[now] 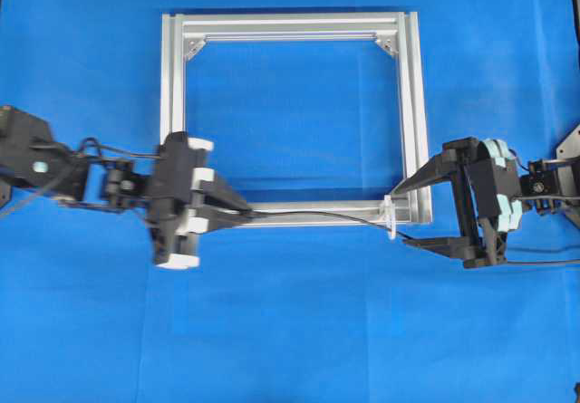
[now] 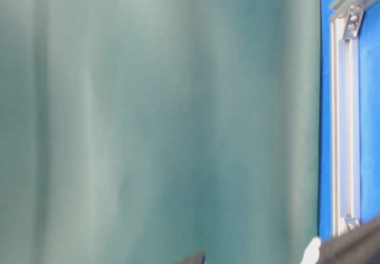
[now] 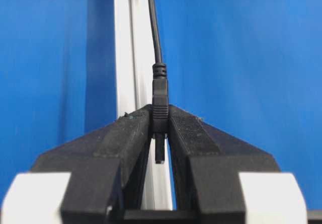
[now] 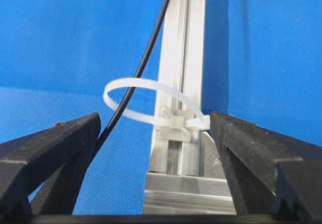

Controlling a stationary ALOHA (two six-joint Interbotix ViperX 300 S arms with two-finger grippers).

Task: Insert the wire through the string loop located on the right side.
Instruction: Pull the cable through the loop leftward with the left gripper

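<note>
A blue tabletop [image 1: 290, 331] carries a silver frame [image 1: 419, 113]. The left gripper [image 3: 160, 133] clamps the wire [image 3: 155, 32]; the right gripper [image 4: 156, 148] stands apart around the string loop [image 4: 146, 85], the wire passing through.

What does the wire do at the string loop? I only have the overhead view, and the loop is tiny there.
Observer: In the right wrist view the wire runs through the ring of the string loop.
Operator: Where is the right hand relative to the loop?
Observer: The right hand is open, with one finger on each side of the loop and the frame bar. I cannot tell whether either finger touches the loop.
Operator: Which part of the wire does the left hand hold?
Observer: In the left wrist view the left hand is shut on the wire's black plug body. The cable leads away from it along the frame bar.
</note>
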